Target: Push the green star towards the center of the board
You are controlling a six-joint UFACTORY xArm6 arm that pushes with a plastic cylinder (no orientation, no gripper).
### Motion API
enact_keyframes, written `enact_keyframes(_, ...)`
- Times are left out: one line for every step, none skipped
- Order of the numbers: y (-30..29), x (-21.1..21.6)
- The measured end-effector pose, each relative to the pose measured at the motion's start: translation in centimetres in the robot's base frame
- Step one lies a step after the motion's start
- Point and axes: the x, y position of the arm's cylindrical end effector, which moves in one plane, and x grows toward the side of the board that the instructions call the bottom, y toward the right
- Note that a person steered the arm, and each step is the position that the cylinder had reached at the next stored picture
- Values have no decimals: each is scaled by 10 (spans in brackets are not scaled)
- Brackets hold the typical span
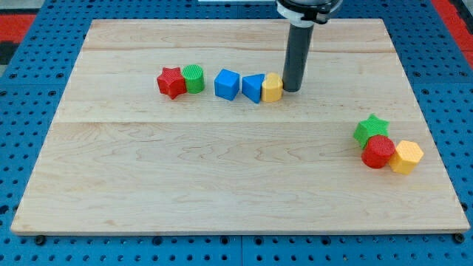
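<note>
The green star (pixel 369 128) lies near the board's right edge, touching a red cylinder (pixel 378 151) just below it. A yellow hexagon (pixel 406 157) sits to the right of the red cylinder. My tip (pixel 291 90) rests on the board in the upper middle, right beside a yellow block (pixel 272 87) on its right side, far to the upper left of the green star.
A row in the upper middle holds a red star (pixel 171 82), a green cylinder (pixel 194 77), a blue cube (pixel 227 84), a blue block (pixel 253 87) and the yellow block. The wooden board (pixel 222 177) lies on a blue pegboard.
</note>
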Motion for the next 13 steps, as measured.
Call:
enact_keyframes(-2, 0)
enact_keyframes(40, 1)
enact_keyframes(95, 16)
enact_keyframes(151, 53)
enact_keyframes(189, 87)
enact_keyframes(189, 105)
enact_keyframes(150, 105)
enact_keyframes(104, 105)
enact_keyframes(55, 105)
enact_keyframes(1, 105)
enact_keyframes(-31, 105)
enact_keyframes(-18, 105)
enact_keyframes(24, 104)
